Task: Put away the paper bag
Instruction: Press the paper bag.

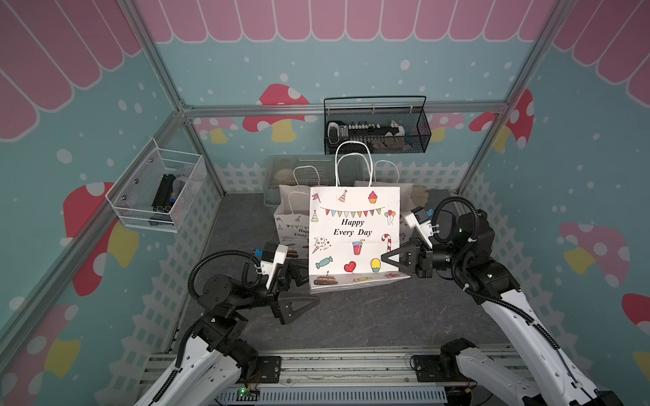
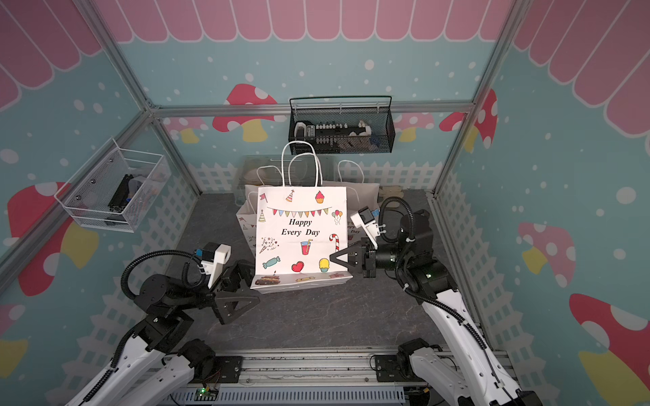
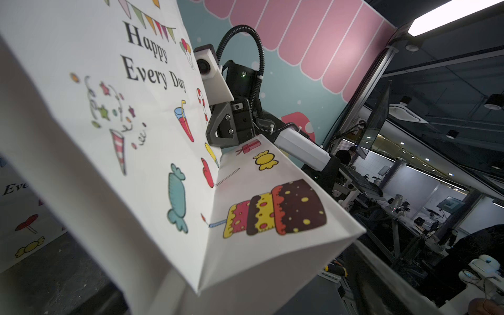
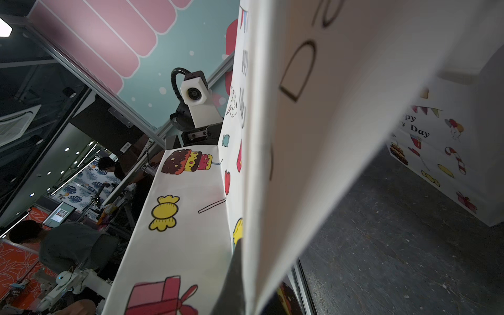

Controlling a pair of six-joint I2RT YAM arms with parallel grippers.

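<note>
The paper bag point(image 1: 353, 232) point(image 2: 300, 232) is white, printed "Happy Every Day", and hangs flattened in the air above mid table, its bottom flap folded toward the front. My right gripper point(image 1: 385, 259) point(image 2: 332, 258) is shut on the bag's right edge, low down; in the right wrist view a dark finger point(image 4: 231, 272) presses against the paper point(image 4: 191, 231). My left gripper point(image 1: 311, 286) point(image 2: 251, 284) stands wide open at the bag's lower left corner, one finger in front of it and one behind. That corner point(image 3: 245, 259) fills the left wrist view, where the left jaws are hidden.
Two more printed bags point(image 1: 292, 225) point(image 1: 387, 189) stand behind the front one, before a clear plastic box point(image 1: 281, 172). A black mesh basket point(image 1: 378, 147) hangs on the back wall and a white one point(image 1: 140, 211) on the left wall. A metal rail point(image 1: 351, 369) runs along the front.
</note>
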